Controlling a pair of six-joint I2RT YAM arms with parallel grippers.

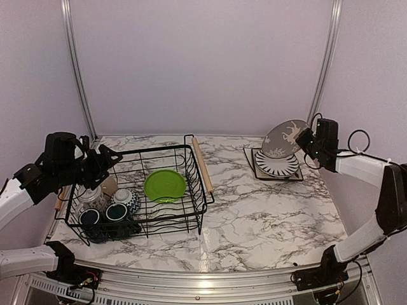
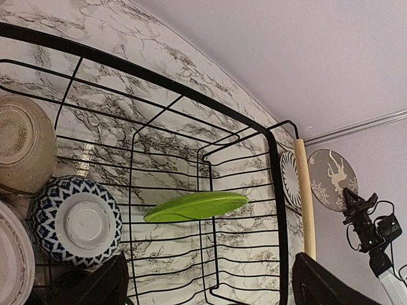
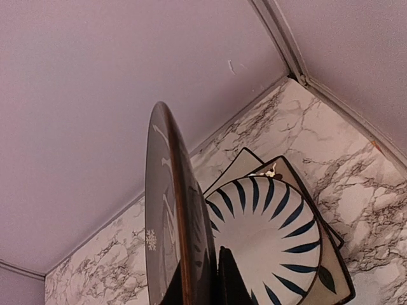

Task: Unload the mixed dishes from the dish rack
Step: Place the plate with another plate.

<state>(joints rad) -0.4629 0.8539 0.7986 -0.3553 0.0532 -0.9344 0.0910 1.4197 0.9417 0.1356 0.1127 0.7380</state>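
Several mugs [image 1: 121, 202] in dish rack [image 1: 147, 150], left pincer [image 1: 105, 159] wide above, right pincer [image 1: 306, 140] gripping deer plate [image 1: 284, 138] over stack [image 1: 276, 167]

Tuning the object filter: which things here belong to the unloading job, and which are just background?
Job: rack, green plate, mugs, deer plate in the shut right gripper, plate stack, open left gripper.
Just there: marble table, frame posts, cable.

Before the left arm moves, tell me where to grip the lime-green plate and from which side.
Pinch the lime-green plate at its upper rim, bringing the open left tool down from above. It sits tilted on the dish rack wires, and the rack walls probably block a sideways approach.
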